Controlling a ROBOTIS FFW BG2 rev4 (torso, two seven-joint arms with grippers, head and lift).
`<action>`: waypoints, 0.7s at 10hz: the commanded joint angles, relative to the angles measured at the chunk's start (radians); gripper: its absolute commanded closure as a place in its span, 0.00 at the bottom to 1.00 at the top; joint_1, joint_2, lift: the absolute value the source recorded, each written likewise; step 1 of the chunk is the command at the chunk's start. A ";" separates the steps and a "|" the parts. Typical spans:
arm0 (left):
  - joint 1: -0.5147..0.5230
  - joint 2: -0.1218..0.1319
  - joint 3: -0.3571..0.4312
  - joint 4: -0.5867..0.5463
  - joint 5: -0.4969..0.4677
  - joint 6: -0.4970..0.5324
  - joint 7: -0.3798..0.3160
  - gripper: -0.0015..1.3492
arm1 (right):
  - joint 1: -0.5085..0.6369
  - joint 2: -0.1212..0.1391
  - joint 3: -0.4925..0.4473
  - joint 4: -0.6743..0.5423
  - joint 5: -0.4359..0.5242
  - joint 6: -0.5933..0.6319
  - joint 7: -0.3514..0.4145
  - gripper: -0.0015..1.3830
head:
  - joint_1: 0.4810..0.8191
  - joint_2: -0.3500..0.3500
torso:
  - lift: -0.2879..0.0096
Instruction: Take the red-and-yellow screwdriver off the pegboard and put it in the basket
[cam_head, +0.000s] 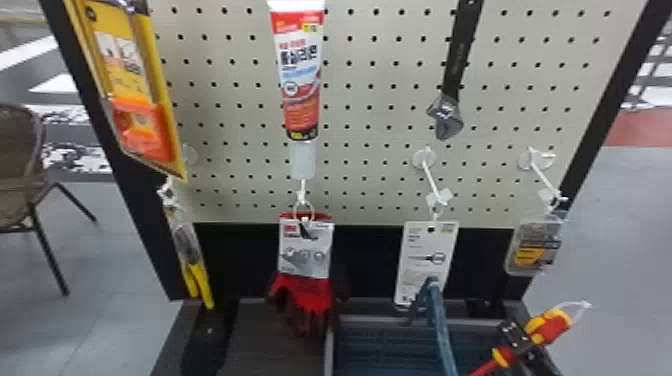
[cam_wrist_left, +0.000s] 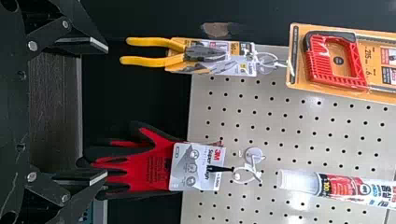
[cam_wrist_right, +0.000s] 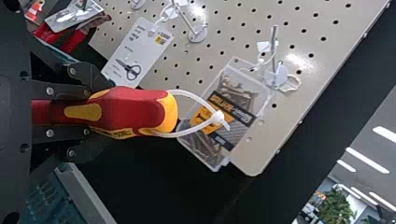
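Observation:
The right gripper (cam_head: 519, 341) is at the head view's lower right, shut on the red-and-yellow screwdriver (cam_head: 554, 325). Its handle tilts up to the right with a white loop at its end, and its red shaft slants down to the left. In the right wrist view, both fingers of the right gripper (cam_wrist_right: 88, 112) clamp the handle (cam_wrist_right: 133, 109) from either side; the loop is on no hook. The teal basket (cam_head: 385, 342) is below the board, left of the screwdriver. In the left wrist view, the left gripper (cam_wrist_left: 105, 112) stands open, facing the board, holding nothing.
On the pegboard (cam_head: 370, 150) hang red gloves (cam_head: 312, 292), yellow-handled pliers (cam_head: 199, 285), a white card (cam_head: 422, 250), a clear box (cam_head: 535, 247), a tube (cam_head: 300, 75) and a wrench (cam_head: 452, 75). A teal curved bar (cam_head: 441, 325) rises before the card.

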 joint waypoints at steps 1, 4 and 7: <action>0.002 0.000 0.000 0.003 0.002 -0.002 0.000 0.25 | 0.000 0.001 0.025 0.020 -0.006 0.000 0.000 0.85 | 0.20 0.50 | 0.63; -0.003 -0.002 0.000 0.010 0.005 -0.009 0.000 0.25 | -0.019 0.001 0.071 0.092 -0.017 0.000 0.000 0.85 | 0.20 0.50 | 0.63; -0.003 -0.006 0.000 0.018 0.006 -0.014 0.000 0.25 | -0.040 0.001 0.108 0.146 -0.024 0.001 0.000 0.85 | 0.20 0.50 | 0.63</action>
